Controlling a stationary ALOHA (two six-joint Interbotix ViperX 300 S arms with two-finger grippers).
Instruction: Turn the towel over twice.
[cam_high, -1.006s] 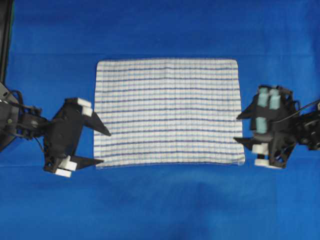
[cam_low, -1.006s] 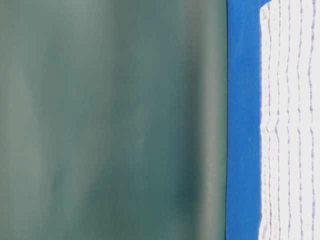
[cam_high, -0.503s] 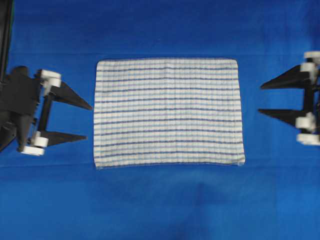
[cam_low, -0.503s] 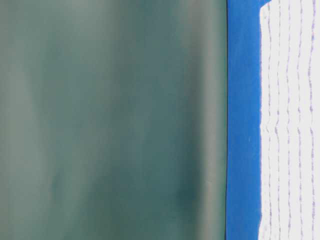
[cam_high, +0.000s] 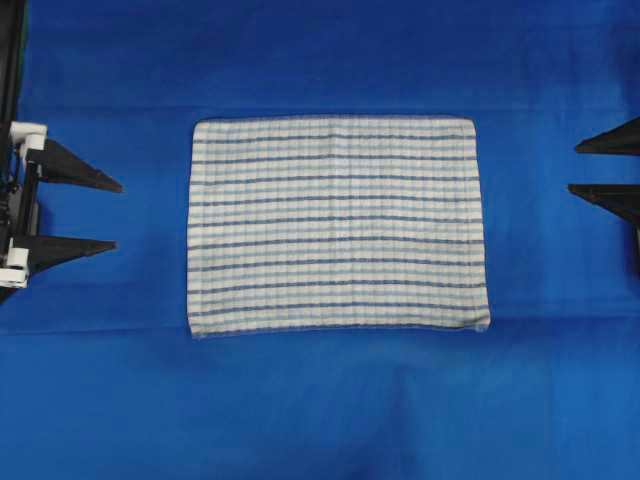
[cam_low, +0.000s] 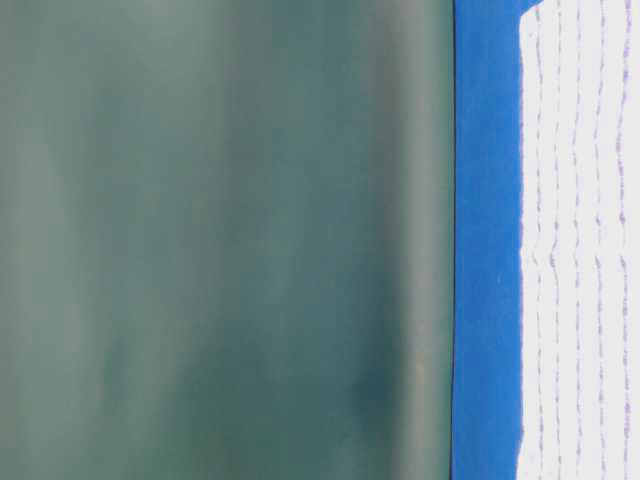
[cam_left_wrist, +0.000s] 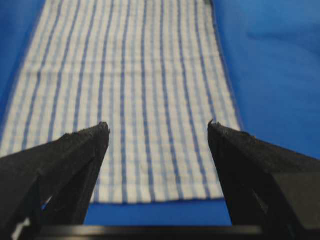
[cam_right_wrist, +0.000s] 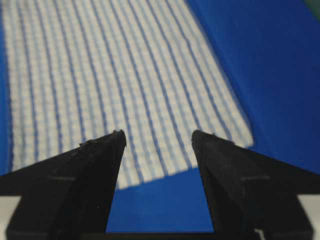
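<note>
The towel (cam_high: 338, 226) lay spread flat in the middle of the blue-covered worktop (cam_high: 320, 400), its long sides running left to right and its stripes running the same way. All four edges looked straight and no corner was visibly folded under, apart from a slight thickening at the near right corner. Lying this open, it offered clean short edges at both ends, which is probably why one arm stood at each end.

The left tool (cam_high: 110, 215) sat at the left edge of the overhead view, well apart from the towel's left edge, with its two dark fingers spread wide and pointing toward the cloth. The right tool (cam_high: 576, 168) sat at the right edge, likewise clear of the towel, fingers spread and empty. In the left wrist view the spread fingers (cam_left_wrist: 75, 150) framed the near short edge of the towel (cam_left_wrist: 135, 90), with bare blue covering showing between them and the cloth. The right wrist view showed much the same, though its towel (cam_right_wrist: 100, 75) ran at a slant.

With nothing gripped and both tools held back, the layout fitted either the finish of the turning or a rest between flips; which one could not be told from this moment alone.
</note>
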